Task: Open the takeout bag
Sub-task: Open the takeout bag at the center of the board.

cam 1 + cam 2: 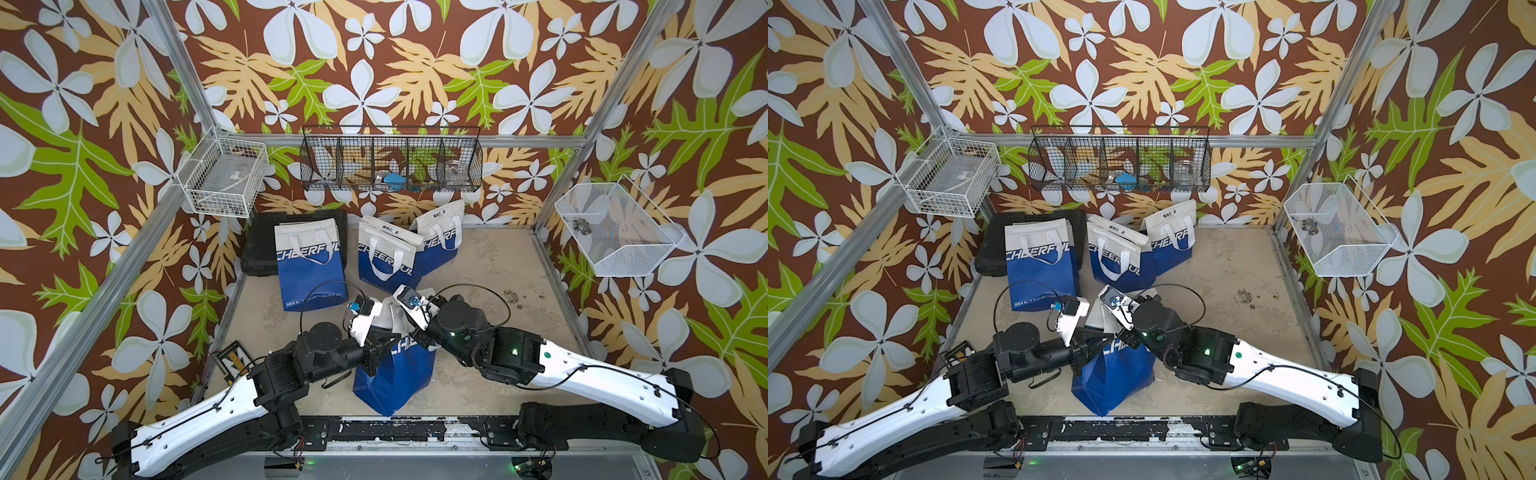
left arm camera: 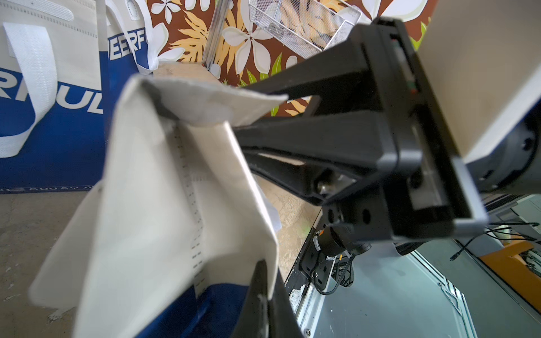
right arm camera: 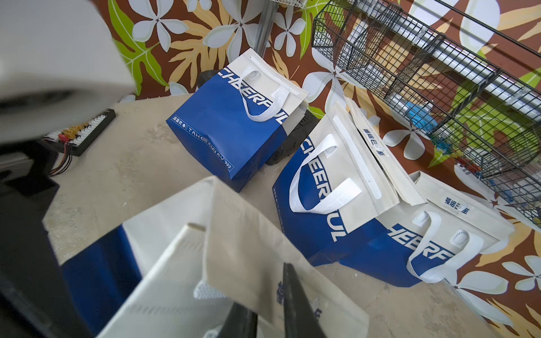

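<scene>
Crowded at the near rail (image 1: 415,430): takeout bag (image 1: 395,374) just beyond it, near centre of the tabletop (image 1: 511,266). Wide bare room to the right; connector board (image 1: 235,359) near left. Reaches in from near left with the left gripper (image 2: 262,281), clamped shut on the bag's side edge. Extends from near right, wrist angled down, with the right gripper (image 2: 240,109), jaws narrowly apart astride the white top flap; cannot tell whether pinching. Stands on its blue base, long axis about upright, white mouth upward, lettering toward the near edge. Farther back: three more bags (image 1: 309,266) by a black case (image 1: 259,245). Farthest, a black wire rack (image 1: 390,158) on the wall.
</scene>
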Available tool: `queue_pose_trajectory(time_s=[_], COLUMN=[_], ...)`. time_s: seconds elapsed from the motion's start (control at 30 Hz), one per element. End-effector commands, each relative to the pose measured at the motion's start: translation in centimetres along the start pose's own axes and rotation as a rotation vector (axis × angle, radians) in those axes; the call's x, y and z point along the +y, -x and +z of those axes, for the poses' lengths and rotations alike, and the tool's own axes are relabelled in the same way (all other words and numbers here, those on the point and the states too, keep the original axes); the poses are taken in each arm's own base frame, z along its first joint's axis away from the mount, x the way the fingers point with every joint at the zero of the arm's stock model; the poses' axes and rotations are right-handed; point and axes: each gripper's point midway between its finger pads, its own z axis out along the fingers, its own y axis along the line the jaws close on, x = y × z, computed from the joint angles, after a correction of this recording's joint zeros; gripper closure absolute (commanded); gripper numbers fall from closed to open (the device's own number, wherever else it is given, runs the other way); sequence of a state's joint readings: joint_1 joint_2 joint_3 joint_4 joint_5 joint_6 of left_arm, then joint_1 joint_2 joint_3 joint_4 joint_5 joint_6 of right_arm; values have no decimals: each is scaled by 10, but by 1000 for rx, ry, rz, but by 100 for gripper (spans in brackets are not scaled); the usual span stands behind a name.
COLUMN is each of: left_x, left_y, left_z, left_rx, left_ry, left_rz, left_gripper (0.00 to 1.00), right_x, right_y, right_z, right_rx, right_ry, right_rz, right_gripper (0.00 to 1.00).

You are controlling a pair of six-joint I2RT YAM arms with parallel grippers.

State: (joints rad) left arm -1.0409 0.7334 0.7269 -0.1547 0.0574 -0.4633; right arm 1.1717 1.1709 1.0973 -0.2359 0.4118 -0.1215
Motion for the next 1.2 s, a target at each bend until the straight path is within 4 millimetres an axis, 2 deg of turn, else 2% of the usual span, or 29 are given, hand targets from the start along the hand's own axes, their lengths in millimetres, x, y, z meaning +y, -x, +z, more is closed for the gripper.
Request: queue_pose_trajectory(time_s=[0.0, 0.1, 0.2, 0.33, 0.47, 0.77, 0.8, 0.9, 0.97, 1.1, 1.17], left_x=[-10, -11, -12, -10, -10, -10, -10, -10, -10, -10, -11], left_y=[10, 12, 12, 9, 8, 9, 9, 9, 8, 6, 7], left_z=[-2, -5, -7, -7, -7, -7, -7, -7, -6, -4, -3], left_rx=[-24, -28, -27, -15, -10, -8, -7, -5, -1, 7, 7], left_ry=[-35, -39, -41, -34, -33, -29, -29, -29, -31, -33, -35], left_rz=[21, 20, 20, 27, 33, 39, 40, 40, 40, 36, 34], left_gripper=[100, 100, 100, 100, 100, 100, 100, 100, 100, 100, 100], right_x=[7, -5, -15, -9, -4, 0, 3, 6, 4, 5, 6], right_y=[-6, -16, -13, -7, -9, -2, -1, 3, 5, 10, 11], right_z=[6, 14, 16, 20, 27, 29, 28, 23, 22, 23, 26], right_rx=[-1, 12, -13, -29, -14, -34, -43, -75, -86, -104, -101], right_ry=[17, -36, -21, 11, 26, 52, 68, 96, 88, 95, 96], right_rz=[-4, 12, 72, 73, 65, 57, 60, 69, 78, 85, 86], right_gripper=[70, 67, 67, 69, 71, 85, 85, 71, 68, 76, 86])
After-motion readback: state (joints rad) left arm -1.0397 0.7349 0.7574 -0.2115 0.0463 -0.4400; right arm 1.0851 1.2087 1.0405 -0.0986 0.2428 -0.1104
